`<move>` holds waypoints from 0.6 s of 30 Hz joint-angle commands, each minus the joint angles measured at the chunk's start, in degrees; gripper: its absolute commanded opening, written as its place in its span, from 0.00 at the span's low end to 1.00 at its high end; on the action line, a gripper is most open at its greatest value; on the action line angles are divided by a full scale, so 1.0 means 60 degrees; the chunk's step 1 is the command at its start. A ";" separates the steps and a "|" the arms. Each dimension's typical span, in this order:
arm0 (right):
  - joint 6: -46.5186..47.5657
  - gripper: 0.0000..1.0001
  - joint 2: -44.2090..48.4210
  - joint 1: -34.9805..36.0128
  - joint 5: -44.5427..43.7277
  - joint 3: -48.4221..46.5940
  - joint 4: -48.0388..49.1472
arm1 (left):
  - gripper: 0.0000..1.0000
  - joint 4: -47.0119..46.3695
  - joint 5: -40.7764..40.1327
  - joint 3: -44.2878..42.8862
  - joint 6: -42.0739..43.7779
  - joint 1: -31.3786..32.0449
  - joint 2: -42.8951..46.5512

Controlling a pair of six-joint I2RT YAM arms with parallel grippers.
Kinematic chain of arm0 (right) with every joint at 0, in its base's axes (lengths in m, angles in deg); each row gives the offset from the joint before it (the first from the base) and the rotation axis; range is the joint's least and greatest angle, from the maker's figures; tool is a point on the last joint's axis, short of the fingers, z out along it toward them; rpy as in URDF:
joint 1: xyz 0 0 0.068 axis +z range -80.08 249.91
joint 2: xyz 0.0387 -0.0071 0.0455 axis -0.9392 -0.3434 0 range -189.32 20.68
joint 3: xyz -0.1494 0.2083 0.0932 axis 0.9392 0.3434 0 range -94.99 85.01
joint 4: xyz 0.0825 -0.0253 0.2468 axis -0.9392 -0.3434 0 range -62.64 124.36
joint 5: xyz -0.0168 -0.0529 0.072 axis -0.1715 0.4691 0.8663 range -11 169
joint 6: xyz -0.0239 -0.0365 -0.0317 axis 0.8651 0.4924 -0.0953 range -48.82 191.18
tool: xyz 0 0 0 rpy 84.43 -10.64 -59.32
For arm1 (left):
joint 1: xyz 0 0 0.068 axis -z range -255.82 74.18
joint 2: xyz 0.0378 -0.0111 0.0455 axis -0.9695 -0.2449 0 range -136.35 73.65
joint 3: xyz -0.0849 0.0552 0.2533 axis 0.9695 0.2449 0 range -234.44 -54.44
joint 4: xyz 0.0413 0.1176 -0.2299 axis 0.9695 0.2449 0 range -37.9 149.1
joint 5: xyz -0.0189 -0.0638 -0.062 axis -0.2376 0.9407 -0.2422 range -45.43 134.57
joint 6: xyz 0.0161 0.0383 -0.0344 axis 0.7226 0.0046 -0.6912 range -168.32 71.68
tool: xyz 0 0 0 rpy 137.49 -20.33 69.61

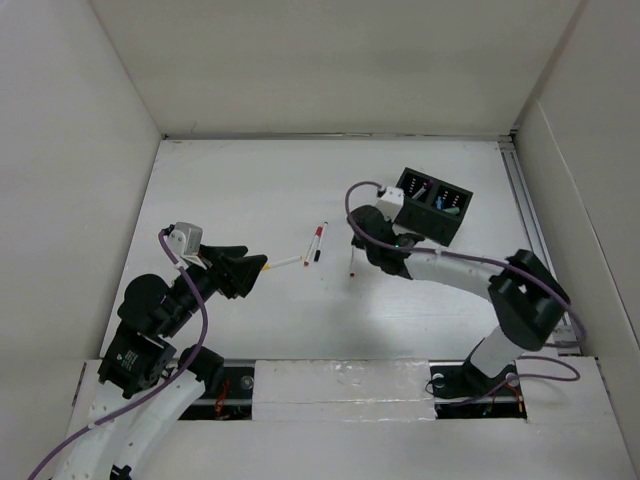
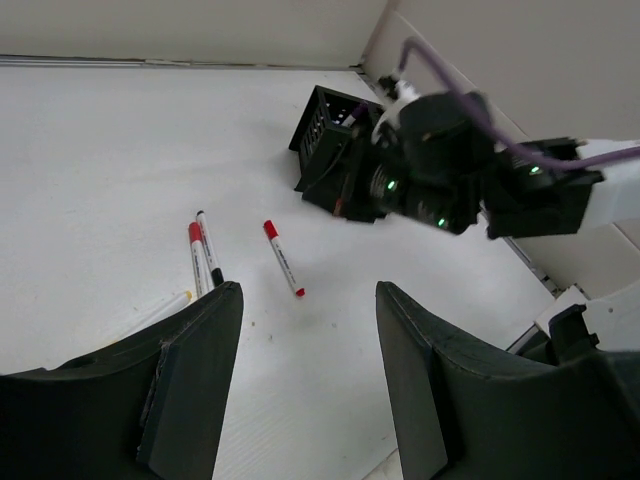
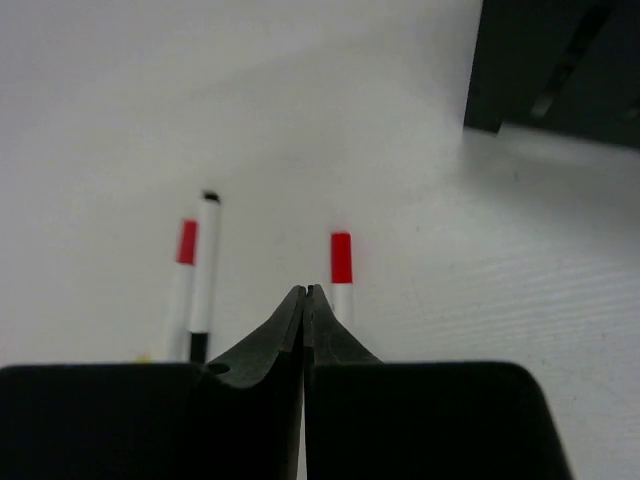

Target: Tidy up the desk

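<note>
Though desk [image 1: 250,190] long axis unclear, rail [image 1: 527,215] runs near-to-far at right

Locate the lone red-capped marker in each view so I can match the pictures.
Top external: the red-capped marker lies just right of centre, left of the right arm.
Left wrist: centre, right of the pair.
Right wrist: centre, just right of the shut right gripper.
Shared landmark: the black organizer, beyond the marker.
</note>
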State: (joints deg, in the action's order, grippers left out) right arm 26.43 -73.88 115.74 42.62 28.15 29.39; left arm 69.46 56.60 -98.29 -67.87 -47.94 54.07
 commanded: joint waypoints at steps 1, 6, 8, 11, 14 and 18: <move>0.0339 0.00 0.1359 -0.0794 -0.0367 -0.0191 0.1295 | 0.52 -0.0477 0.0104 0.0058 0.0094 -0.0047 0.0069; 0.0850 0.00 0.1786 -0.2449 -0.0178 -0.0964 0.1547 | 0.52 -0.0492 0.0118 0.0058 0.0094 -0.0047 0.0054; 0.0896 0.00 0.1655 -0.3022 0.0568 -0.1303 0.1065 | 0.52 -0.0477 0.0104 0.0029 0.0109 -0.0047 0.0054; 0.0940 0.00 0.1712 -0.2717 0.1112 -0.1306 0.0858 | 0.52 -0.0506 0.0060 0.0029 0.0094 -0.0047 0.0171; 0.0984 0.07 0.1553 -0.2001 0.1346 -0.0544 0.0858 | 0.52 -0.0521 0.0089 0.0058 0.0094 -0.0047 0.0201; 0.0706 0.35 0.0808 -0.0989 0.1289 -0.0118 0.0536 | 0.52 -0.0550 0.0191 0.0044 0.0095 -0.0047 0.0099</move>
State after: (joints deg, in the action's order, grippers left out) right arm 30.75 -65.84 106.06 48.63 25.83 34.52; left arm 69.27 56.64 -98.29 -67.87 -47.94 54.75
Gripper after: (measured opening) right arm 0.320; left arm 0.520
